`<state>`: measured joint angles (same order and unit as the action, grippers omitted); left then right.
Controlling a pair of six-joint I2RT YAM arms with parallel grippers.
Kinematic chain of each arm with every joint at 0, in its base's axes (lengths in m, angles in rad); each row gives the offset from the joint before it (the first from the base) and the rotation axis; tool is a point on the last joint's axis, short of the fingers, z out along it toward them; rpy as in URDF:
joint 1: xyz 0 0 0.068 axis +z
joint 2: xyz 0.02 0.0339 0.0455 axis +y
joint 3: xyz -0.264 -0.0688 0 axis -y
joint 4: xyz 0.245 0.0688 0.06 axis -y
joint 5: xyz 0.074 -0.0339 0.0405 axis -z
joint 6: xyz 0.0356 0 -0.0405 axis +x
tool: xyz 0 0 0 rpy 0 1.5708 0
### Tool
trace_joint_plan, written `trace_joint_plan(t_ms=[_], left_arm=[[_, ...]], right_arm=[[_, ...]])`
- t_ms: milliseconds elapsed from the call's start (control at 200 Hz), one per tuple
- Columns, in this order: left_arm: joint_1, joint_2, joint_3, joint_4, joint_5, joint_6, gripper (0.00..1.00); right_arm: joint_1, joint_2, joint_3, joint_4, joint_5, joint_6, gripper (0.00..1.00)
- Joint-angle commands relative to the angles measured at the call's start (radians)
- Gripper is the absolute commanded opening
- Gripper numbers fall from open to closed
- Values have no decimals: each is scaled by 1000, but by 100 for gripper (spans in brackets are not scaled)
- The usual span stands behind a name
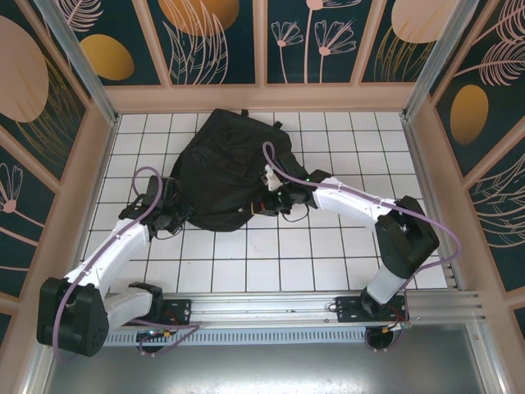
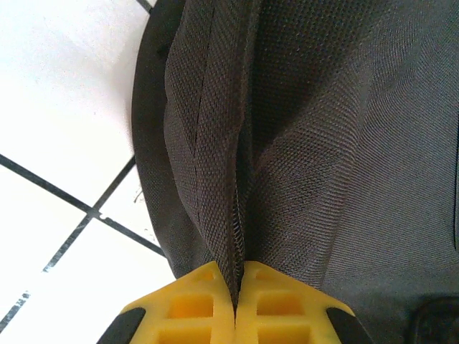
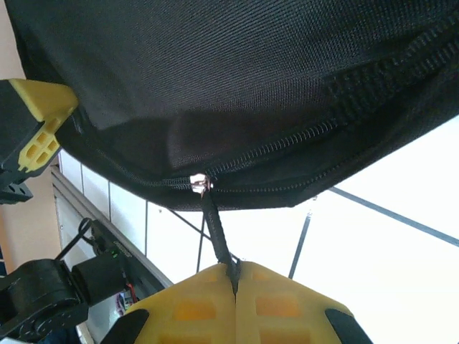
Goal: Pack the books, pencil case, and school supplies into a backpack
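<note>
Backpack (image 1: 225, 176) at 12 o'clock on bench (image 1: 328, 263). Left hand (image 2: 235, 287) pinches its fabric at 8 o'clock, right hand (image 3: 235, 276) pinches zip pull (image 3: 215, 229) at 4 o'clock. Packing probably done, zipping left.

White tiled table (image 1: 246, 271) with dark grid lines, evenly lit. Wall panels (image 1: 221, 41) on three sides, dark teal with peach and gold circles and leaf drawings, set in pale wood frames (image 1: 262, 97). Metal corner posts (image 1: 75, 57). Aluminium rail (image 1: 271, 308) along near edge, grey metal sheet (image 1: 271, 365) below.
</note>
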<state>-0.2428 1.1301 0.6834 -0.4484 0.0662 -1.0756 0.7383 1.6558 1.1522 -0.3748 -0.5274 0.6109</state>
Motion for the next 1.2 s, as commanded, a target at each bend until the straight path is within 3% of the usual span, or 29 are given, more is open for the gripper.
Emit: trace_joint_plan(t_ms=[0, 60, 90, 135, 195, 330, 400, 530, 726, 851, 1016, 1191], left_arm=[[10, 39, 70, -33, -112, 73, 0], [12, 71, 109, -32, -109, 98, 2], [12, 90, 132, -39, -107, 107, 11], [13, 111, 166, -57, -101, 117, 32], [12, 120, 200, -82, -86, 123, 47], [12, 56, 214, -138, -72, 87, 62], [11, 0, 190, -182, -66, 13, 63], [5, -110, 64, -138, 53, -170, 64], [-47, -121, 31, -88, 74, -317, 65], [-111, -87, 55, -64, 43, -371, 65], [-128, -66, 48, -43, 31, -427, 63], [-130, -38, 16, -10, 14, -446, 50]], right_arm=[[12, -21, 14, 35, -45, 15, 0], [37, 12, 51, 63, -53, 41, 0], [52, 43, 86, 76, -66, 57, 0], [73, 86, 139, 90, -79, 82, 0], [93, 143, 206, 110, -101, 119, 0], [111, 226, 328, 138, -130, 180, 0], [112, 244, 359, 156, -137, 204, 0], [112, 246, 371, 177, -142, 224, 0], [125, 218, 330, 206, -133, 237, 0], [134, 196, 291, 236, -125, 249, 0], [150, 182, 275, 242, -113, 245, 0], [161, 179, 273, 251, -103, 242, 0]])
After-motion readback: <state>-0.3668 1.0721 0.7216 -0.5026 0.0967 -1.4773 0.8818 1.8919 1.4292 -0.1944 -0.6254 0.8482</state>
